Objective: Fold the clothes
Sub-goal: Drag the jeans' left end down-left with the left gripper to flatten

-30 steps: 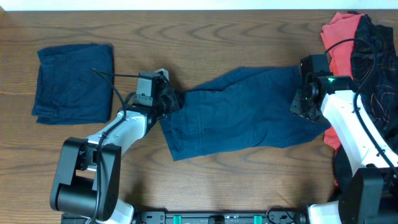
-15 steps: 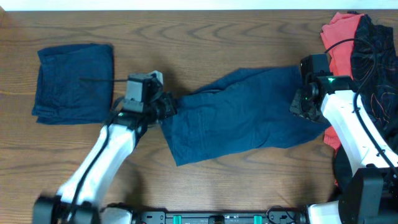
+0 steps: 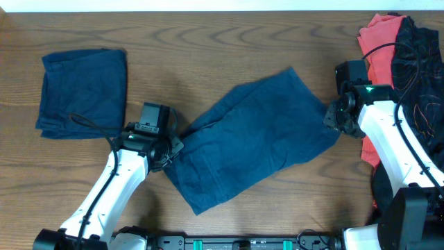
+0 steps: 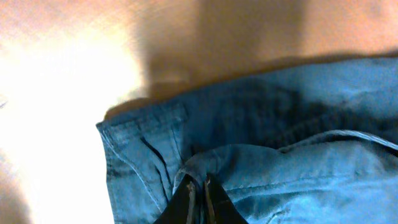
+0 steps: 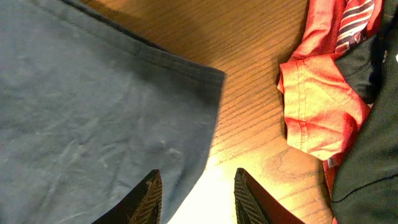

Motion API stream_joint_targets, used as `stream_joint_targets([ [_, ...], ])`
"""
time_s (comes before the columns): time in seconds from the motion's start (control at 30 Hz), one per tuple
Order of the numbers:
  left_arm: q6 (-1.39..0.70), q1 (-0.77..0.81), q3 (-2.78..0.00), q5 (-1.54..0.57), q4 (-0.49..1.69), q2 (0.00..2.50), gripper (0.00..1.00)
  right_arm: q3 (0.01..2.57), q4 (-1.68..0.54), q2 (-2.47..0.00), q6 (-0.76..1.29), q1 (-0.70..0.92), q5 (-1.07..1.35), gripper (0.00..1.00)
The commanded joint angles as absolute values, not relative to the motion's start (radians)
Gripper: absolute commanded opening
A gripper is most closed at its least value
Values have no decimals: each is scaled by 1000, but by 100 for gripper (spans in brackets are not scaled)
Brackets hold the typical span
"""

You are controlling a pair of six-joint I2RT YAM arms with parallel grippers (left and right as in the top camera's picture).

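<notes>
Here, spread slantwise across the middle of the wooden counter, the navy shorts lie unfolded between both arms. The left gripper has its fingers pinched tight on a raised fold of cloth at the shorts' left end. The right gripper hangs at the opposite edge, fingers partway apart, one over the fabric and one over bare wood, holding nothing. A folded navy garment rests at far left. A red top and a black printed garment are heaped at far right.
</notes>
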State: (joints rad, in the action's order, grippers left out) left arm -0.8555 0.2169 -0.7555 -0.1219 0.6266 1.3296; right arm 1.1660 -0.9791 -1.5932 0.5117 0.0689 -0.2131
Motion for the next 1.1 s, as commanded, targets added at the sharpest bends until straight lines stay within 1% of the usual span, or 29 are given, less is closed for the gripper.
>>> stream_joint_targets([
  [0.0, -934, 213, -741, -67, 659, 1347, 6, 1167, -960, -1586, 513, 63, -213, 36],
  [0.13, -934, 213, -741, -67, 700, 1348, 6, 1167, -928, -1586, 500, 63, -204, 38],
  [0.47, -966, 213, -741, -73, 781, 1348, 6, 1167, -925, -1586, 499, 63, -175, 37],
  [0.57, -968, 213, -741, -102, 807, 1348, 6, 1167, -923, -1586, 495, 63, -173, 36],
  [0.67, -968, 214, -741, -126, 815, 1348, 6, 1167, -884, -1586, 397, 63, -106, 36],
  [0.8, -968, 213, -741, -126, 814, 1348, 6, 1167, -792, -1586, 218, 63, 64, 36],
  [0.9, -968, 213, -741, -126, 814, 1348, 6, 1167, -702, -1586, 174, 63, 112, 35],
  [0.97, -968, 213, -741, -126, 814, 1348, 6, 1167, -627, -1590, 165, 63, 113, 33],
  [1.07, -968, 213, -741, -126, 815, 1348, 6, 1167, -549, -1610, 140, 59, 96, 34],
])
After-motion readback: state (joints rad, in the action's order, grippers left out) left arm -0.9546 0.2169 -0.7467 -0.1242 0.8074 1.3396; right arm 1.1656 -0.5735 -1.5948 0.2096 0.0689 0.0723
